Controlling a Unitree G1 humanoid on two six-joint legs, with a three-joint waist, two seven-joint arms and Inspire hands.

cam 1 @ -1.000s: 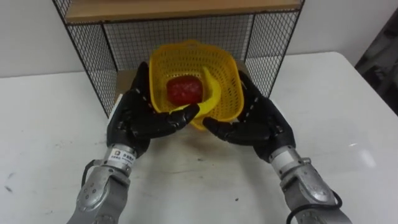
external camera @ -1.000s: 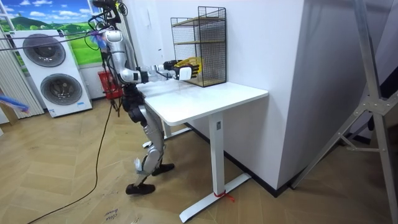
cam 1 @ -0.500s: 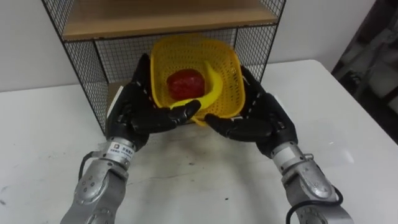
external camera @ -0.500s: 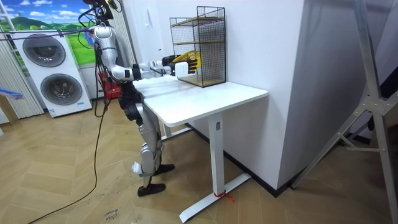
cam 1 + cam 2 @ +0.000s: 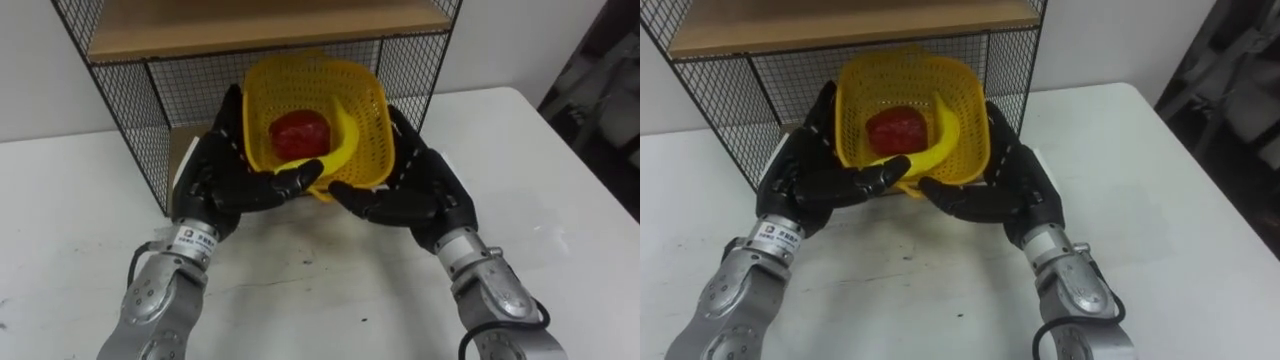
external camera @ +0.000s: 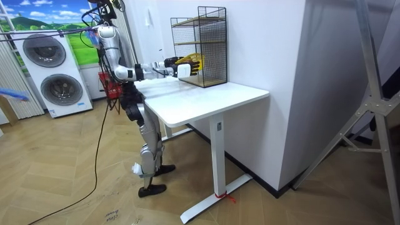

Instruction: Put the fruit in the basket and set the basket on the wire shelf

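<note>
above the white table [image 5: 560, 200], left hand [image 5: 215, 185] and right hand [image 5: 425, 195] cradle the yellow basket [image 5: 365, 110], fingers [image 5: 290, 182] open along its sides.

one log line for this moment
basket: tilted, at wire shelf front | contents: red fruit, banana | left hand: cradling basket | right hand: cradling basket | status: not yet released
</note>
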